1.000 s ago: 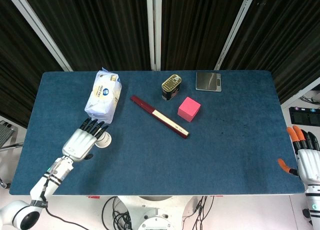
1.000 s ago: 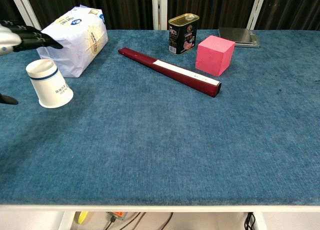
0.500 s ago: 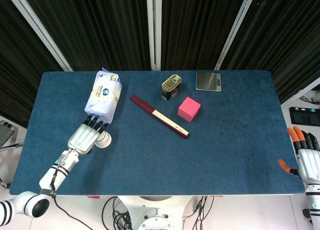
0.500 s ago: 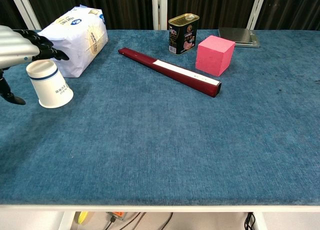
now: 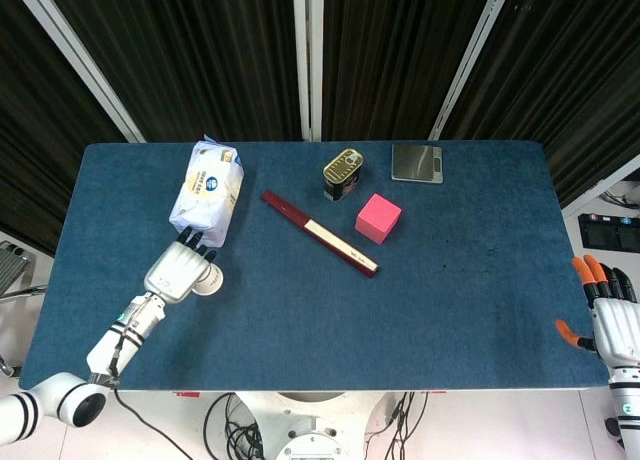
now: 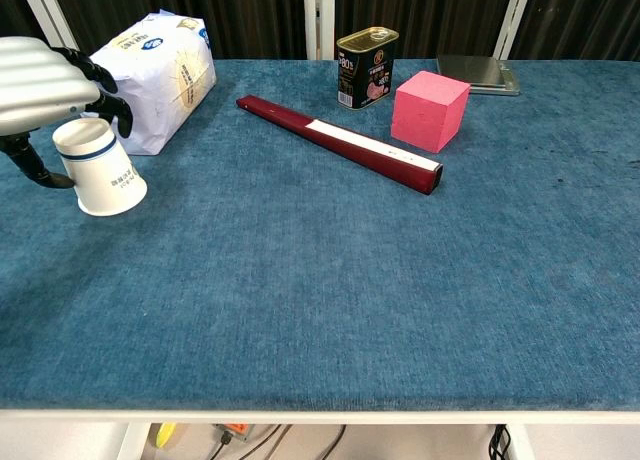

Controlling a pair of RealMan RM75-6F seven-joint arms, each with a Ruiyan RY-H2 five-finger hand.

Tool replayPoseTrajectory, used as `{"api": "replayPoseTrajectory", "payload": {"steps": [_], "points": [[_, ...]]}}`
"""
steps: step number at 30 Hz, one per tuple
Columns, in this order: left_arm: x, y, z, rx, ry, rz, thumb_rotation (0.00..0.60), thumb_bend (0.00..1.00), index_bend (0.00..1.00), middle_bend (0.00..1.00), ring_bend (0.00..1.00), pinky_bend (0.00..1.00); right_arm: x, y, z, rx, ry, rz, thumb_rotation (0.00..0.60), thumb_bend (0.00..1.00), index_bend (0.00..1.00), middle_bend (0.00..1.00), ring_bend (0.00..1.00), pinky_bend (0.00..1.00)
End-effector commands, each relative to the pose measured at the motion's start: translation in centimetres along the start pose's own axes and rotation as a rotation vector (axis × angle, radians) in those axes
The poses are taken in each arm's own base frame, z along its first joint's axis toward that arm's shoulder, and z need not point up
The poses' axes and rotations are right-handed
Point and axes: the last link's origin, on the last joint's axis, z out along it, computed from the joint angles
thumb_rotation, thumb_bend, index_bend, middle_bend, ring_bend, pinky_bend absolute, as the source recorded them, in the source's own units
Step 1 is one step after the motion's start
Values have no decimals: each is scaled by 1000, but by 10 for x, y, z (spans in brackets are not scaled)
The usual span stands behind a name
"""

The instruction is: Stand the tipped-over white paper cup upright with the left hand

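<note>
- Fingers [image 6: 105, 92] of my left hand [image 5: 181, 273] are curled down over the top of the white paper cup [image 6: 97, 167], dark tips hanging just past its far edge, thumb down on the near-left side. Looks like they're draped around it, but honestly I can't tell if I've actually got a grip or I'm just cupped over it.
- Cup's right under my palm, on the blue table [image 5: 450, 310]. In the chest view it's tilted, narrow blue-banded end up toward my hand and the wide end down on the cloth.
- Just beyond my fingertips sits the white flour-style bag [image 5: 207, 192], close to the cup but not touching as far as I can see.
- Further off to the right of my fingers: long dark red box [image 5: 319, 232] lying diagonally, then a pink cube [image 5: 378, 218], a tin can [image 5: 342, 173] behind that, and a small grey scale [image 5: 416, 162] at the far edge.
- My right hand [image 5: 611, 318] is way over off the right side of the table, fingers spread, holding nothing.
</note>
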Motion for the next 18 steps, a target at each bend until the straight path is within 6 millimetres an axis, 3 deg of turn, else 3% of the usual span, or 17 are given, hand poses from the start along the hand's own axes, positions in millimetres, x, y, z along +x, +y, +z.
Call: {"api": "replayPoseTrajectory", "payload": {"steps": [1, 5, 8, 14, 18], "points": [[0, 1, 0, -2, 8, -2, 600, 175, 384, 449, 179, 165, 0, 1, 0, -4, -2, 0, 600, 174, 0, 0, 0, 0], [7, 7, -2, -18, 46, -46, 600, 202, 415, 477, 208, 180, 0, 2, 0, -7, -3, 0, 600, 174, 0, 0, 0, 0], [20, 17, -5, -28, 112, -187, 600, 225, 424, 483, 226, 174, 0, 2, 0, -7, -5, 1, 600, 174, 0, 0, 0, 0], [29, 39, -5, -68, 211, -609, 600, 248, 440, 497, 261, 168, -1, 1, 0, -1, -8, 1, 600, 174, 0, 0, 0, 0], [13, 54, -1, -62, 211, -964, 600, 250, 448, 503, 261, 167, -2, 1, 0, 1, -10, -2, 600, 173, 0, 0, 0, 0]]}}
